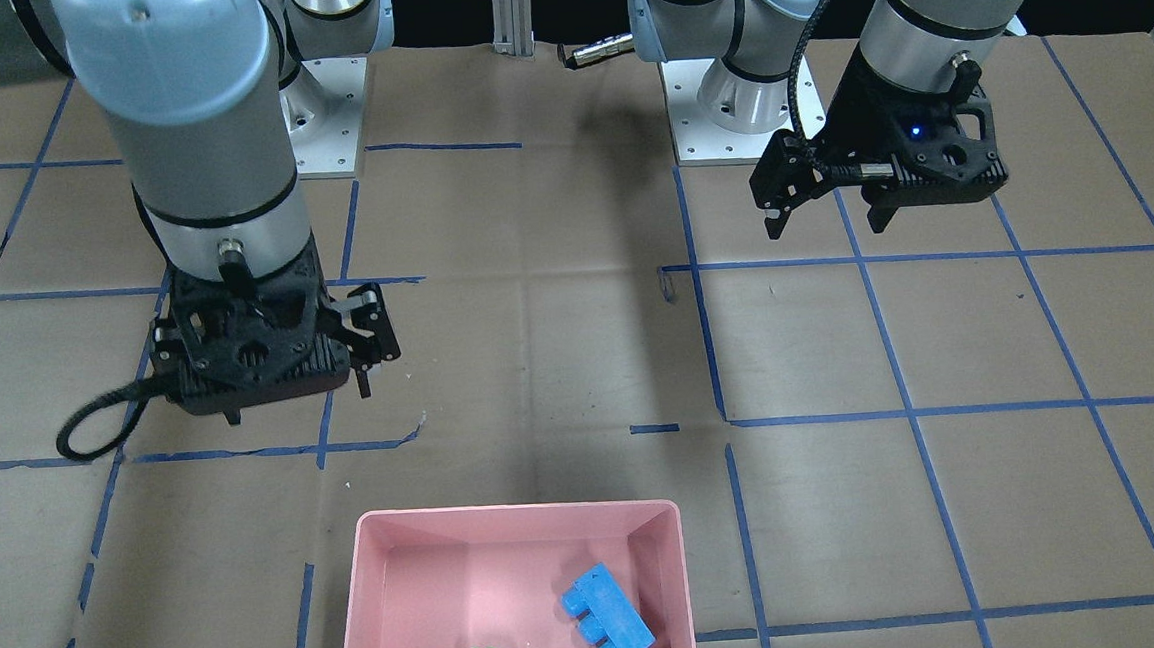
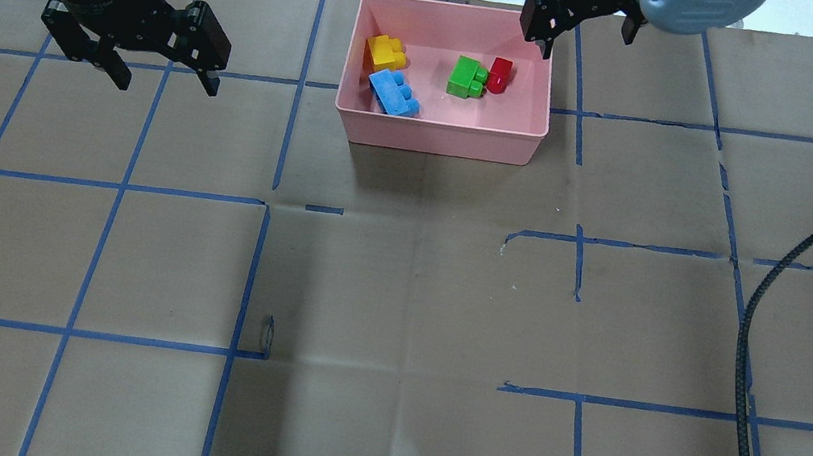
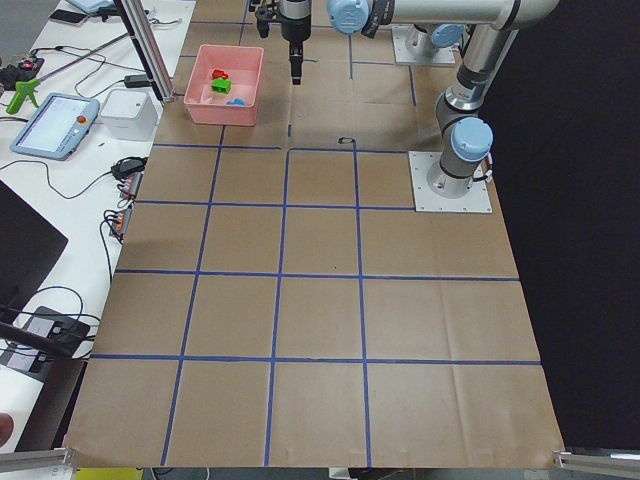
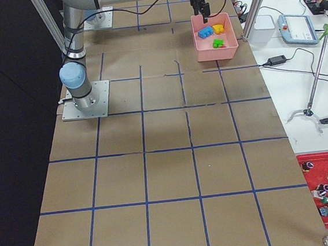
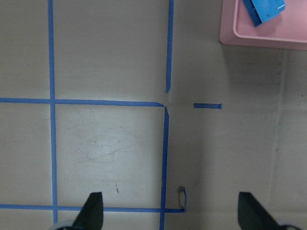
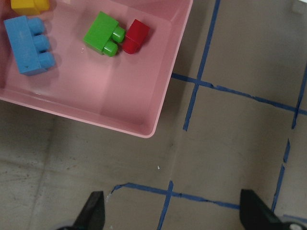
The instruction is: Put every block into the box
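The pink box (image 2: 437,139) stands at the far middle of the table. In it lie the yellow brick (image 2: 385,53), the light-blue brick (image 2: 394,92), the green brick (image 2: 467,78) and the red brick (image 2: 499,75), green and red touching. My left gripper (image 2: 166,86) is open and empty, above the table to the box's left. My right gripper (image 2: 587,40) is open and empty, above the table off the box's near right corner. The right wrist view shows the box (image 6: 120,96) with the blue (image 6: 29,45), green (image 6: 103,34) and red (image 6: 135,36) bricks. The left wrist view shows the box's corner (image 5: 249,40).
Brown paper with a blue tape grid (image 2: 119,187) covers the table. A black cable (image 2: 753,332) hangs from my right arm over the table's right side. A white device (image 3: 128,112) and a tablet (image 3: 55,125) lie beyond the far edge, behind the box.
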`<state>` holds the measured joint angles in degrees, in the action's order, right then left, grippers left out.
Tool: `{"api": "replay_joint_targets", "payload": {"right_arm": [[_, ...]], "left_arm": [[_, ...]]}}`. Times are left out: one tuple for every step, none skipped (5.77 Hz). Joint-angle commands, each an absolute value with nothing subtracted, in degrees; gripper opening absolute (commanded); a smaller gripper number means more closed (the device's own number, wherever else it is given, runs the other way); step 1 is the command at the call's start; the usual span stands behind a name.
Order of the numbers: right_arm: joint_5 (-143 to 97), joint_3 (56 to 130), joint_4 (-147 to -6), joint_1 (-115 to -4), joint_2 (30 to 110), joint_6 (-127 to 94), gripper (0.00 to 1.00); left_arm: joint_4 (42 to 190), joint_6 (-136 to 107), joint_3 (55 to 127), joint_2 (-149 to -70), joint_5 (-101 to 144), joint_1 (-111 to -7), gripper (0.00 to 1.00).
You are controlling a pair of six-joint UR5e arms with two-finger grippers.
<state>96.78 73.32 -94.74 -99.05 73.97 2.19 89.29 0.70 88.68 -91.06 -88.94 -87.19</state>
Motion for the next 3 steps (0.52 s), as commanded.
{"api": "replay_joint_targets", "payload": {"right_arm": [[98.4, 79.6, -84.8, -95.3, 81.7, -1.4, 1.00], [97.6, 83.9, -85.5, -93.7, 85.8, -1.7, 1.00], [98.2, 86.5, -87.5, -95.7, 87.8, -4.8, 1.00]], "left_arm": [[89.3, 0.7, 88.7, -91.1, -88.9, -87.2, 0.99], [89.3, 0.7, 88.7, -91.1, -88.9, -87.2, 0.99], [89.3, 0.8, 88.7, -91.1, -88.9, -87.2, 0.99]]}}
